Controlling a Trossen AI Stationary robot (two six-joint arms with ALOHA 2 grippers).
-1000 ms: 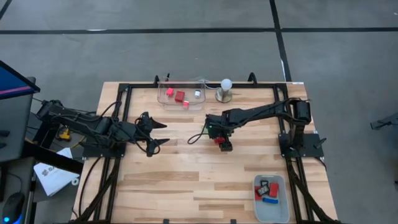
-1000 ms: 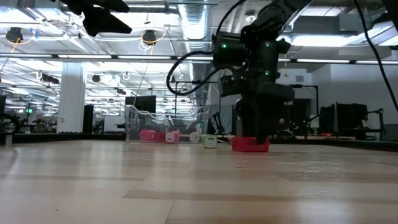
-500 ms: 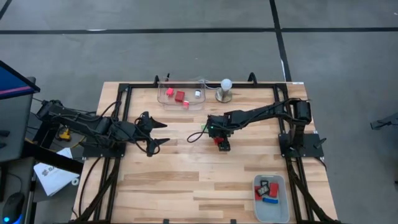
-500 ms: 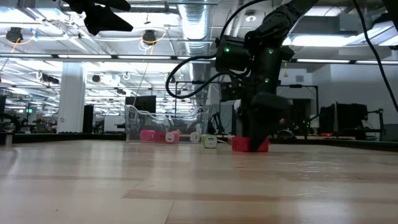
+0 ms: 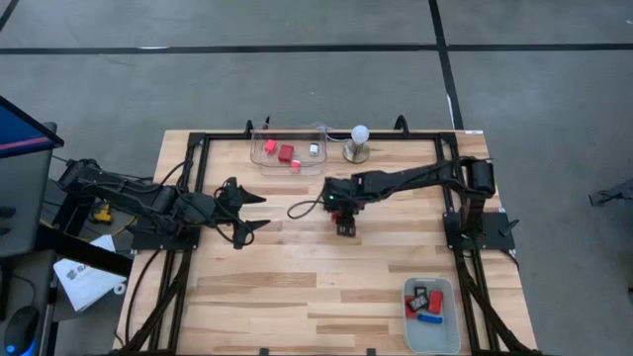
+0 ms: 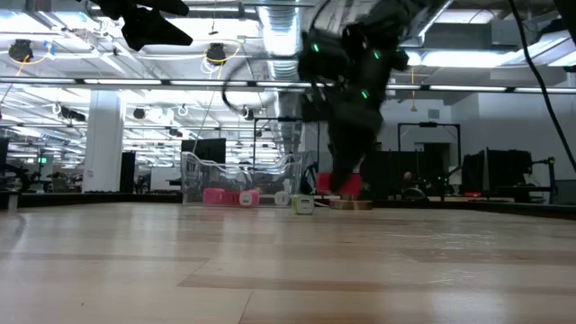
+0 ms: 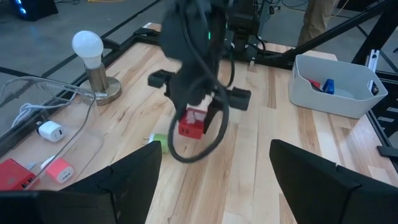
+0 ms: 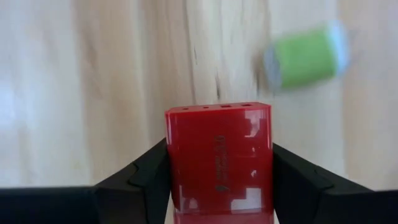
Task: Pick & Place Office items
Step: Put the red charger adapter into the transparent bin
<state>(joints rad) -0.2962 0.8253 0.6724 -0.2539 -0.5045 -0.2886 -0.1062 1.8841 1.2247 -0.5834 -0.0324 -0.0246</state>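
Observation:
My right gripper (image 5: 344, 223) hangs over the middle of the table, shut on a red block (image 8: 217, 158), which also shows in the low view as the red block (image 6: 346, 184), clear of the wood. A green piece (image 8: 305, 57) lies on the table just beyond it. A clear tray (image 5: 287, 153) at the far edge holds red, pink and white pieces. A grey bin (image 5: 430, 331) near the right front corner holds red, black-and-white and blue pieces. My left gripper (image 5: 263, 212) waits open over the table's left part. My right gripper pinches the red block between its two fingers (image 8: 146, 177), one on each opposite side face (image 8: 177, 162). The fingers come from above, pointing down. The block is lifted clear of the table and sticks out past the fingertips.
A white bulb on a round metal base (image 5: 358, 138) stands at the far edge beside the clear tray. A black frame runs along the table's left, far and right sides. Bare wood spans the middle and front of the table (image 5: 297, 287).
My right gripper has risen with the red block and shifted a little toward the table's left and far side. The block, which rested on the table a second ago, now hangs clear above it. The gripper has closed on it.

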